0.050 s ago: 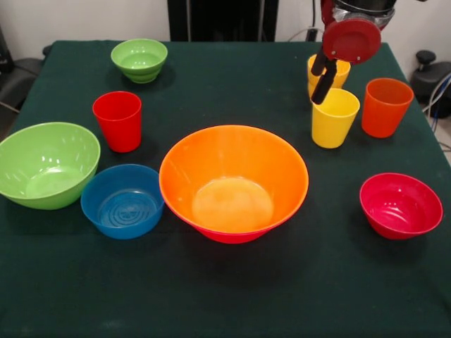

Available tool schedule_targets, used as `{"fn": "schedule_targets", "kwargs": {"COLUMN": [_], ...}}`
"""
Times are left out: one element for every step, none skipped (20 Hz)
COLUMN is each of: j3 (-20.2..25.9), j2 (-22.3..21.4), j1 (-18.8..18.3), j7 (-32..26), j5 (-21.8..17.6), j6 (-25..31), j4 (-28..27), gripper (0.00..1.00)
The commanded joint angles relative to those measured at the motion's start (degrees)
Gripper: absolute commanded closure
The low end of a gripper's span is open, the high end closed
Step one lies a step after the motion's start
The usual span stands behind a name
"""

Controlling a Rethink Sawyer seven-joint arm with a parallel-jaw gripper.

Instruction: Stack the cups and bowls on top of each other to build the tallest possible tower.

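Note:
The tower's base sits at the table's middle: a large orange bowl (232, 179) nested in a pink bowl (232, 238), of which only the bottom edge shows. A medium-large green bowl (46, 163) and a small blue bowl (122, 201) lie to its left, and a small red bowl (400, 204) to its right. A small green bowl (139, 59) is far back on the left, with a red cup (118, 120) nearer. On the right stand two yellow cups (334, 116) (338, 70) and an orange cup (385, 105). My gripper (318, 88) hangs at the rear yellow cup's left rim, partly hiding it.
A dark green cloth (225, 296) covers the table. The arm's red round wrist (351, 39) hangs above the yellow cups. All cups stand upright and all bowls sit open side up, each apart from the others except the nested pair.

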Motion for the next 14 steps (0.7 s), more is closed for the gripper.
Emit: {"fn": "schedule_targets", "kwargs": {"j3": [2.9,2.5,2.3,2.0,1.8,1.5,1.2,1.1,0.9,0.7,0.6,0.5,0.6,0.4], "j2": [3.7,4.1,4.4,4.7,4.7,5.0,5.5,5.8,6.3,6.7,6.9,7.2,7.3,7.5], "j1": [-1.7,-1.6,-1.7,-1.7,-1.5,-1.4,-1.4,-1.3,-1.5,-1.4,-1.5,-1.4,-1.4,-1.3], "j7": [16.5,16.9,17.2,17.5,17.6,18.0,18.5,18.9,19.3,19.8,20.0,20.5,20.6,20.9], "j5": [2.1,2.3,2.5,2.7,2.9,3.2,3.4,3.7,3.9,4.2,4.4,4.6,4.9,5.1], "j6": [7.4,7.8,8.1,8.6,8.8,9.2,9.7,9.9,10.3,10.6,10.7,11.0,11.0,11.3], "j4": [-5.9,-6.5,-7.0,-7.6,-7.6,-8.2,-9.1,-9.7,-10.6,-11.2,-11.7,-12.3,-12.5,-13.0], "gripper": [0.00,0.00,0.00,0.00,0.00,0.00,0.00,0.00,0.00,0.00,0.00,0.00,0.00,0.00]}}
